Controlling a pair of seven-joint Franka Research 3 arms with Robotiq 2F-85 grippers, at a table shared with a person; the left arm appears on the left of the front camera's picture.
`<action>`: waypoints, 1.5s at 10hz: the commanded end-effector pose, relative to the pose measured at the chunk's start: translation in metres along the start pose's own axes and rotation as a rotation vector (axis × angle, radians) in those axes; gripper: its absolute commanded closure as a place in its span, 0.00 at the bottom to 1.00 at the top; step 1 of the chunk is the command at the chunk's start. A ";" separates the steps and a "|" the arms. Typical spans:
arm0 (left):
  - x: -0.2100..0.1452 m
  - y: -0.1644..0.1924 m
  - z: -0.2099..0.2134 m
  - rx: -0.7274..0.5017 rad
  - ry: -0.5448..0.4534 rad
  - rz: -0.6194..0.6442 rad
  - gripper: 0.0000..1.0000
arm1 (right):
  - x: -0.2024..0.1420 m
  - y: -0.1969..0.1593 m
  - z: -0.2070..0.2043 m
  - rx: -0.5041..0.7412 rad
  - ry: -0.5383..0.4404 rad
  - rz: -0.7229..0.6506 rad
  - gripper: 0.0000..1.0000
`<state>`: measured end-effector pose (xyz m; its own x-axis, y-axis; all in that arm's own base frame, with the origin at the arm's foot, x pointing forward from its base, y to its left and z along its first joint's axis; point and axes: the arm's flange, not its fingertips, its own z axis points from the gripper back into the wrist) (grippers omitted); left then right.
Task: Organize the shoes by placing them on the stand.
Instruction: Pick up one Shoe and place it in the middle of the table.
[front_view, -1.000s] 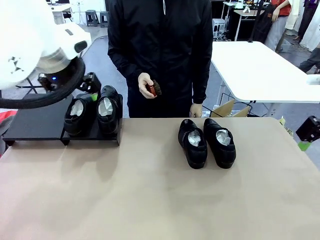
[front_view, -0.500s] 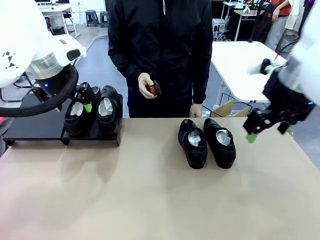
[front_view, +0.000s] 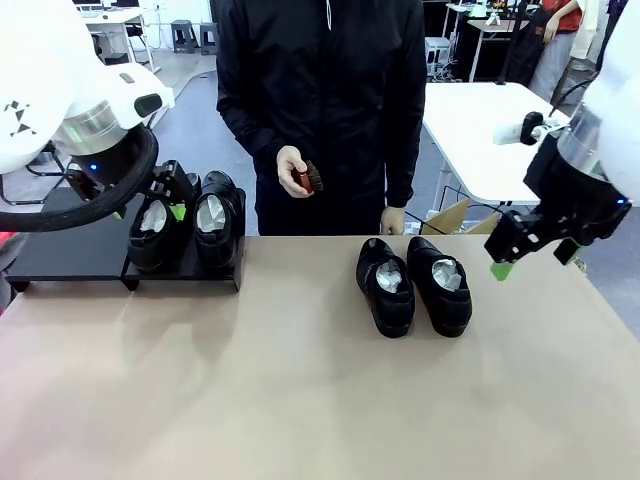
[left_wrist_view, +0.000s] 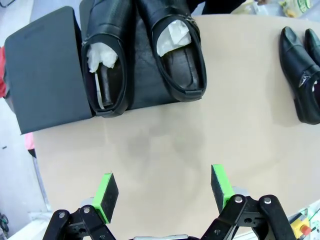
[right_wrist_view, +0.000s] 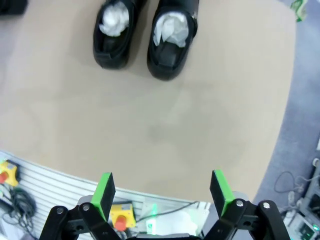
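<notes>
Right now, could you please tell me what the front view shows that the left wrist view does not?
The front view adds the person's hand holding a small brush, plus the open right gripper hovering right of the loose pair. The left wrist view adds a top-down look past the open left gripper at the table before the stand. Both share the loose pair and two shoes on the stand's right section.

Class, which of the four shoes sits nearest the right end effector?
The rightmost shoe, outermost of the two on the table; the other two sit on the stand.
</notes>
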<state>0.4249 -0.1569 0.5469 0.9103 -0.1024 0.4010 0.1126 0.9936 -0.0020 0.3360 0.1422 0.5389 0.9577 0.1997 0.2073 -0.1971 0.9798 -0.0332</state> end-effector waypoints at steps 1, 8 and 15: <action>0.000 0.002 0.000 0.009 -0.014 0.000 0.04 | 0.030 0.028 -0.026 -0.013 -0.034 -0.100 0.00; 0.000 0.002 0.000 0.009 -0.014 0.000 0.04 | 0.131 0.058 -0.148 0.036 0.022 -0.228 0.00; 0.000 0.002 0.000 0.009 -0.014 0.000 0.04 | 0.145 0.055 -0.182 0.062 -0.006 -0.247 0.49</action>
<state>0.4250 -0.1564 0.5463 0.9108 -0.1015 0.4002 0.1111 0.9938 -0.0010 0.4956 0.2209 0.3941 0.9829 -0.0073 0.1841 -0.0067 0.9971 0.0753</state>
